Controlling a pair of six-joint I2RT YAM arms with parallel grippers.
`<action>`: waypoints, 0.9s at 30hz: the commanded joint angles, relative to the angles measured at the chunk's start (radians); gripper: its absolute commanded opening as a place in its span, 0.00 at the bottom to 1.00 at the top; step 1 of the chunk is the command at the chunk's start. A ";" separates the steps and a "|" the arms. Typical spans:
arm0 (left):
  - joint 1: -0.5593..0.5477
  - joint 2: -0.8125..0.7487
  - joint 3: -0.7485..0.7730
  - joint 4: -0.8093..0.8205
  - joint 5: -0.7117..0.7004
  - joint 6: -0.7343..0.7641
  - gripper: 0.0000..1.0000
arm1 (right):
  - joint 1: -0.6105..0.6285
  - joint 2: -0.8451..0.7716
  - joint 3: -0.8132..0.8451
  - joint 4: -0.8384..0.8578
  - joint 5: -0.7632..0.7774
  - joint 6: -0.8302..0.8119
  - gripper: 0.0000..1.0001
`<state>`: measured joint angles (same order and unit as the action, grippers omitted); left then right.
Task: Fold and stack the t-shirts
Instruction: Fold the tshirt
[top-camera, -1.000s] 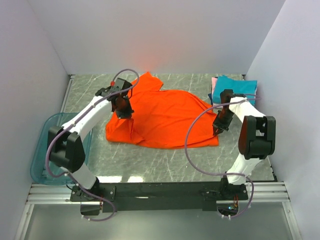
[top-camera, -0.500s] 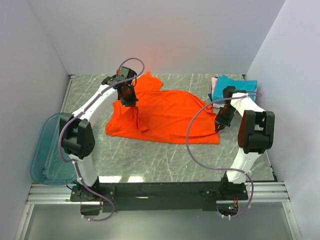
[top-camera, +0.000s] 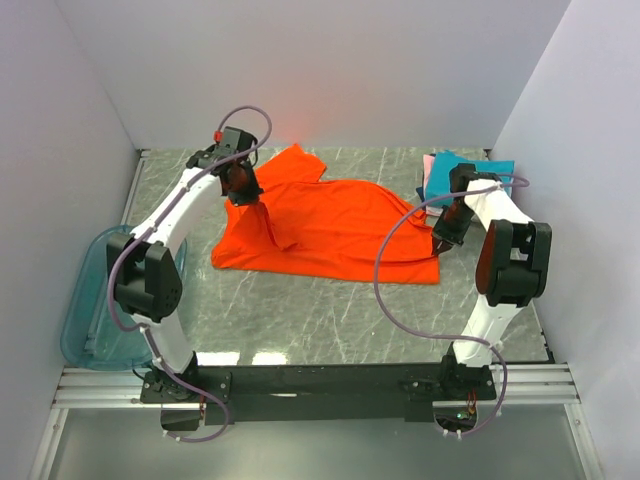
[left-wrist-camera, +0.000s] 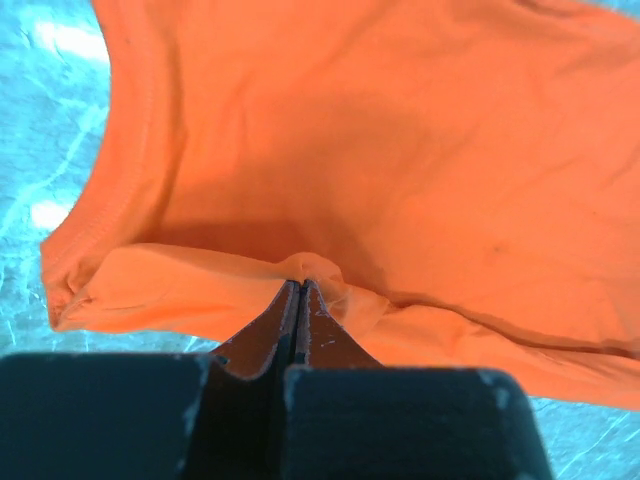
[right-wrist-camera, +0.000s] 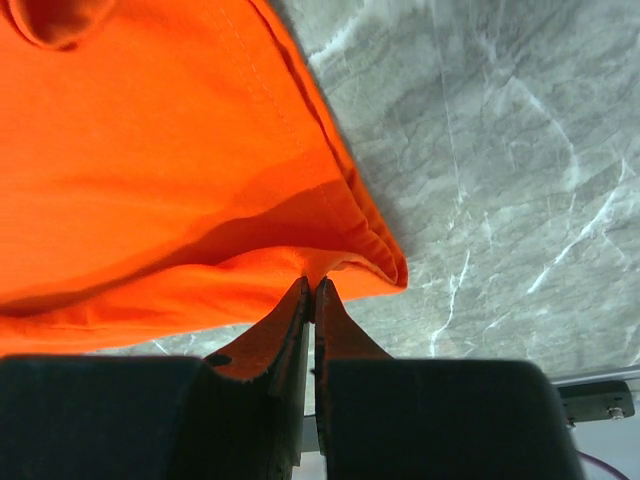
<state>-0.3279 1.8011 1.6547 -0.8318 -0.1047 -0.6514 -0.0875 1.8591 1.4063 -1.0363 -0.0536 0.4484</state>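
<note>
The orange shirt (top-camera: 340, 230) lay across the table (top-camera: 330, 312), its long side running left to right between the arms, the left gripper (top-camera: 250, 200) pinched shut on cloth near the sleeve and the right gripper (top-camera: 440, 246) on the hem corner, the folded shirts (top-camera: 480, 172) just beyond it, nothing between.

Pinching a raised fold of the orange t-shirt (left-wrist-camera: 400, 150) between closed jaws; marbled worktop (left-wrist-camera: 40, 120) showing past its stitched left edge.
</note>
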 joint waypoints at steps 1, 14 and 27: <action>0.013 -0.083 -0.016 0.059 -0.021 -0.019 0.00 | -0.018 0.028 0.052 -0.024 0.012 -0.014 0.00; 0.038 -0.025 0.033 0.088 0.026 -0.005 0.00 | -0.038 0.087 0.100 -0.024 0.018 -0.036 0.00; 0.050 0.047 0.089 0.086 0.017 0.010 0.00 | -0.044 0.141 0.138 -0.013 0.012 -0.045 0.00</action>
<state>-0.2848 1.8526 1.6970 -0.7670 -0.0837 -0.6552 -0.1215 1.9957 1.4940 -1.0466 -0.0525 0.4202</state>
